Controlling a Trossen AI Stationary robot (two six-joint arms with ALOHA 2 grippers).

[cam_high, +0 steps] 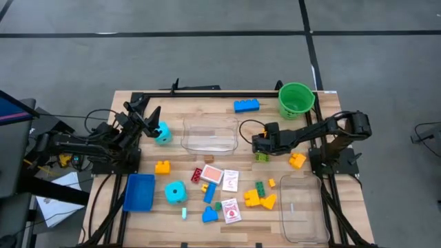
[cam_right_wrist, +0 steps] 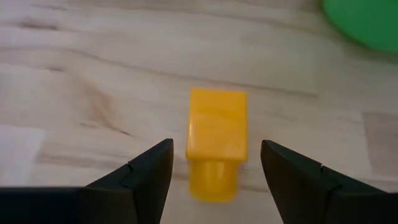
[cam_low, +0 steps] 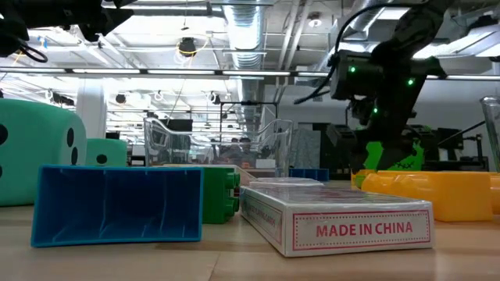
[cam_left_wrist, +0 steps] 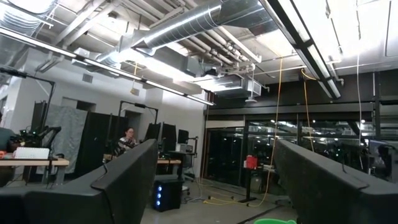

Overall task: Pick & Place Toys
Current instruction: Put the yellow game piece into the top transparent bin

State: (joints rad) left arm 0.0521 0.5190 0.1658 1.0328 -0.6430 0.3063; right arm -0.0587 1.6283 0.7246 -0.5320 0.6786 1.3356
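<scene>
A small yellow brick (cam_right_wrist: 216,140) lies on the wooden table, just right of its middle (cam_high: 262,157). My right gripper (cam_right_wrist: 216,144) slants down over it, open, with one finger on either side of the brick and clear of it (cam_high: 258,146). At the table's left, my left gripper (cam_high: 146,114) is raised and open, with only the room between its fingers (cam_left_wrist: 214,143). A teal die (cam_high: 162,133) sits on the table beside it. More toys lie toward the near edge: a second teal die (cam_high: 176,192), picture cards (cam_high: 229,180), and yellow bricks (cam_high: 260,200).
One clear tub (cam_high: 210,134) stands at mid-table left of my right gripper, and another (cam_high: 303,210) at the near right. A green bucket (cam_high: 296,100) and a blue brick (cam_high: 246,105) are at the far edge. A blue tray (cam_high: 139,191) sits near left and an orange brick (cam_high: 297,160) right of the gripper.
</scene>
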